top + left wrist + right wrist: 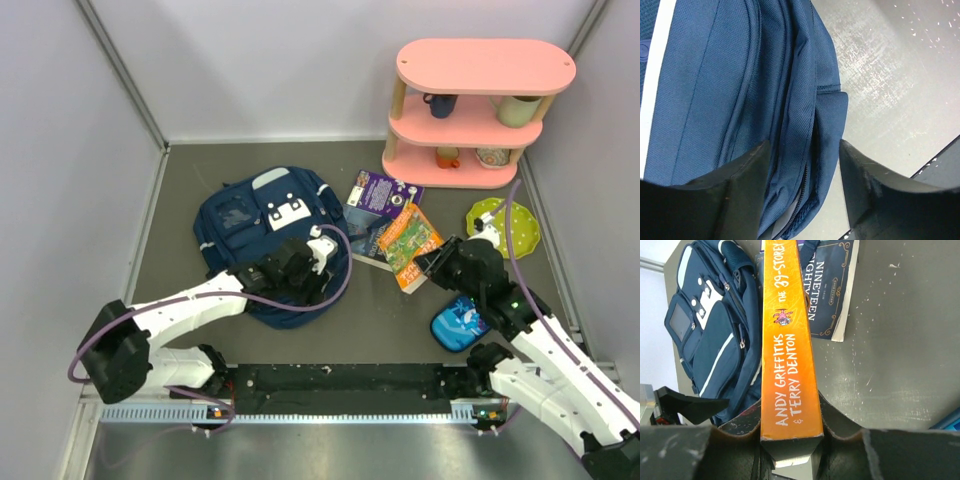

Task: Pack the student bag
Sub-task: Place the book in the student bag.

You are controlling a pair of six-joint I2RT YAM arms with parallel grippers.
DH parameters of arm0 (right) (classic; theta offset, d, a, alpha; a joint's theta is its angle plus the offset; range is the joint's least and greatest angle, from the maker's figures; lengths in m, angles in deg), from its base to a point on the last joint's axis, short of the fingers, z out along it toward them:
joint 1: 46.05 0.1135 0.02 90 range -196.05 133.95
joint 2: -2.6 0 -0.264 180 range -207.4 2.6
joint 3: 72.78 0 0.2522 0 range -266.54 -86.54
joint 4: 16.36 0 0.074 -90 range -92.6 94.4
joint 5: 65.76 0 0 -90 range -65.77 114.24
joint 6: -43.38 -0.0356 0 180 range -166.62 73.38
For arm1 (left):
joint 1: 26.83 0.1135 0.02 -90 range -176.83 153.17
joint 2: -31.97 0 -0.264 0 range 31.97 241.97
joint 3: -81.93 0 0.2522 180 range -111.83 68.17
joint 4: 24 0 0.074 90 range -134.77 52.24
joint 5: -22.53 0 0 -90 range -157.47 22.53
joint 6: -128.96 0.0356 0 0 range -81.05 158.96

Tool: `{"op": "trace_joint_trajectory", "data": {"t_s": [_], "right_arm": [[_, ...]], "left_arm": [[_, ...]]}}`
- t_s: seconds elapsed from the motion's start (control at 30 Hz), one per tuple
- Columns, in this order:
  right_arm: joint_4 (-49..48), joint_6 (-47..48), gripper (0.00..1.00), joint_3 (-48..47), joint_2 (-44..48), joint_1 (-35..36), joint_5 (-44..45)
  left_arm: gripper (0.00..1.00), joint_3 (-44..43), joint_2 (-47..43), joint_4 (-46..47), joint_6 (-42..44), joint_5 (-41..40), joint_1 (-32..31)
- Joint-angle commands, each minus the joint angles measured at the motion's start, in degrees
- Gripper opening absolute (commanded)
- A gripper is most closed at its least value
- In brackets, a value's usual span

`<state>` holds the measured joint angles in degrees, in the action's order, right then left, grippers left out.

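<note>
The student bag [245,225] is a navy backpack with white trim, lying flat at left centre; it also shows in the left wrist view [740,75] and the right wrist view [710,340]. My left gripper [300,272] is over the bag's near right edge. Its jaws [802,172] stand open astride a fold of fabric beside the zipper. My right gripper [432,262] is shut on an orange paperback [410,240], gripping it across the spine [787,340]. That book is tilted over a dark blue book [375,215], right of the bag.
A blue cartoon-print pencil case [460,325] lies under the right arm. A green dotted plate [503,225] sits at the right. A pink shelf [480,110] with cups and bowls stands at the back right. Grey walls close in both sides.
</note>
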<state>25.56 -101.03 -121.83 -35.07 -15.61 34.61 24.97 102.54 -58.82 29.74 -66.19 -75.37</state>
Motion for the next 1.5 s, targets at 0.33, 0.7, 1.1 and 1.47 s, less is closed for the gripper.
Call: {"op": "trace_joint_trajectory", "data": {"t_s": [0.33, 0.7, 1.1, 1.47], "right_arm": [[-4.2, 1.9, 0.0, -4.6, -0.7, -1.3, -1.8], [-2.2, 5.5, 0.0, -5.2, -1.4, -1.3, -2.9], [-0.2, 7.3, 0.0, -5.1, -0.2, -1.3, -2.3], [0.9, 7.3, 0.0, -5.7, 1.5, -1.3, -1.3]], "left_arm": [[0.15, -3.0, 0.1, 3.6, -3.1, -3.8, 0.0], [0.0, -7.8, -4.8, 2.8, -4.1, -8.0, 0.0], [0.0, -12.6, 2.5, 1.5, -3.8, 3.0, -0.1], [0.01, -10.1, 9.1, 2.5, -8.5, 11.1, 0.0]]}}
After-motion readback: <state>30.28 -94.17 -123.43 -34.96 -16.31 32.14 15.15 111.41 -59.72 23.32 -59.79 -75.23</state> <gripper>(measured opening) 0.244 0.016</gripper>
